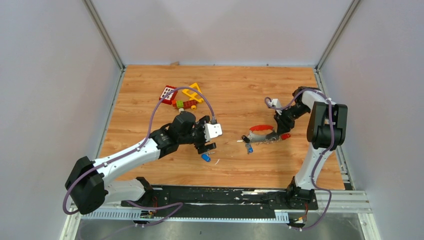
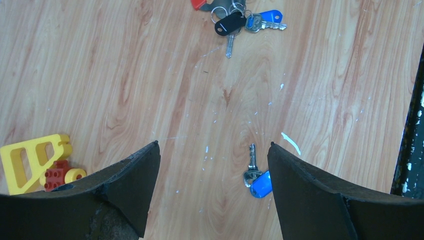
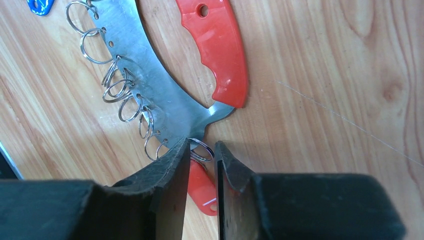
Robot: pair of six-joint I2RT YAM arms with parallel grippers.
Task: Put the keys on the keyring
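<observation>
Hovering over blue key (image 2: 255, 175), blade pointing away, left pincer (image 2: 214, 146) gapes; right pincer (image 3: 201, 145) unclear.

**Wood-grain desk with keys and toys on it**

The desk (image 1: 235, 90) is pale wood flecked with white marks. Towards its right lies the keyring (image 1: 261, 129), a red curved clip on a metal plate lined with split rings. A black-headed key (image 2: 229, 23) and a blue-headed key (image 2: 267, 19) lie at its left end, and a red-headed key (image 3: 202, 187) at its right tip. A loose blue key (image 2: 257, 177) lies apart from them, nearer the front edge. At the far left, close together, are a red square block (image 1: 168, 93), a yellow frame (image 1: 193, 92) and small coloured blocks (image 1: 184, 104).
</observation>
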